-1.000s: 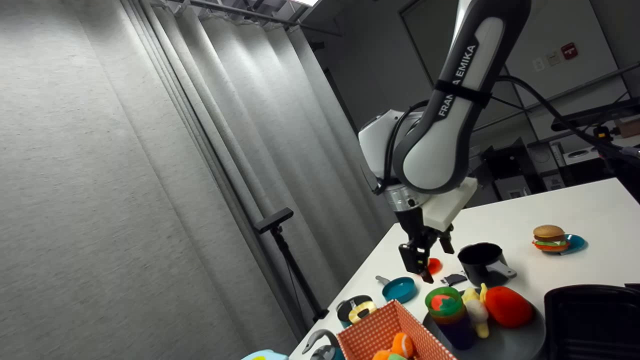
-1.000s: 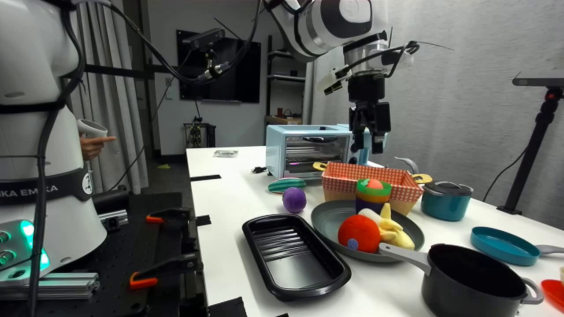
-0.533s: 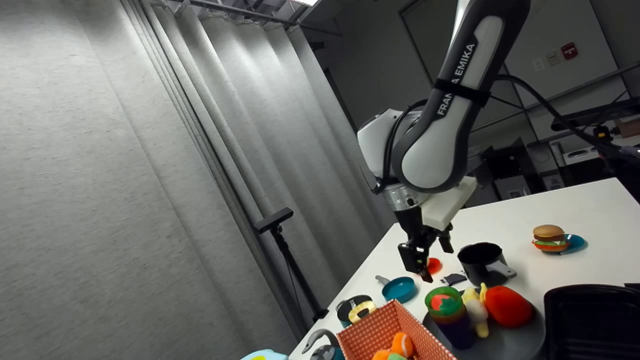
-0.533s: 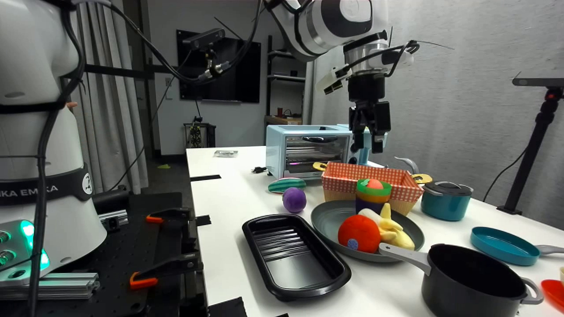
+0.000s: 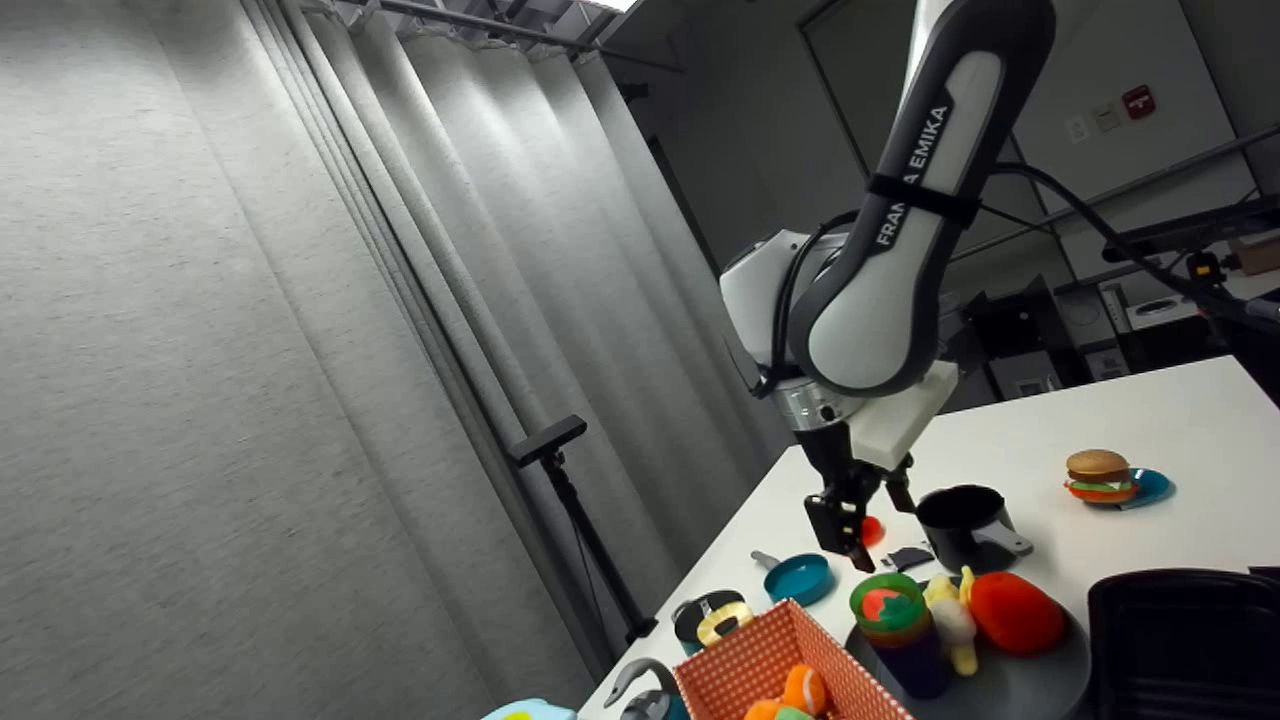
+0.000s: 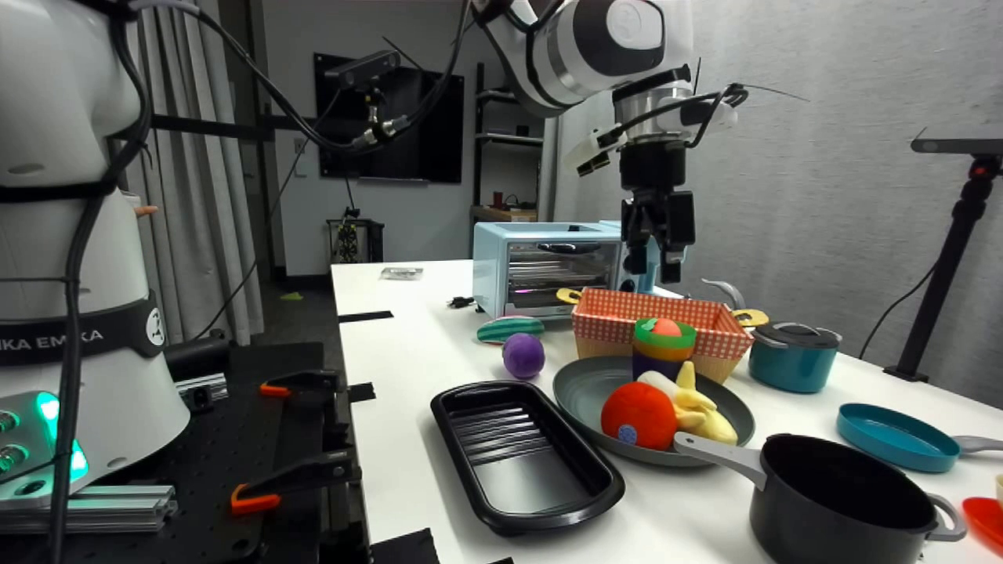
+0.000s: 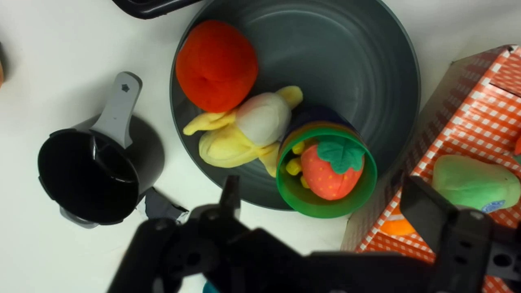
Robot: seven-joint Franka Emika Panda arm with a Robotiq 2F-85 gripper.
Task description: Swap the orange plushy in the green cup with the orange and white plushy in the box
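The orange plushy (image 7: 330, 179), strawberry-shaped with green leaves, sits in the green cup (image 7: 325, 208) beside a few yellow bits. It also shows in both exterior views (image 5: 880, 604) (image 6: 666, 327). The cup stands on the grey plate (image 7: 325, 24). The orange and white plushy (image 5: 804, 690) lies in the red-checked box (image 5: 735, 660); in the wrist view it (image 7: 397, 226) is partly hidden behind a finger. The box stands right beside the plate (image 6: 611, 312). My gripper (image 7: 321, 183) is open and empty above the cup, as both exterior views show (image 5: 883, 535) (image 6: 654, 270).
On the plate lie a red round toy (image 7: 217, 67) and a yellow-white plushy (image 7: 244, 130). A black pot (image 7: 87, 175) and a black tray (image 6: 533, 462) stand near the plate. A green toy (image 7: 474, 183) lies in the box. A toaster oven (image 6: 548, 270) stands behind.
My gripper has come down slightly in the last half second, still open. The cup, the box and both plushies have not moved.
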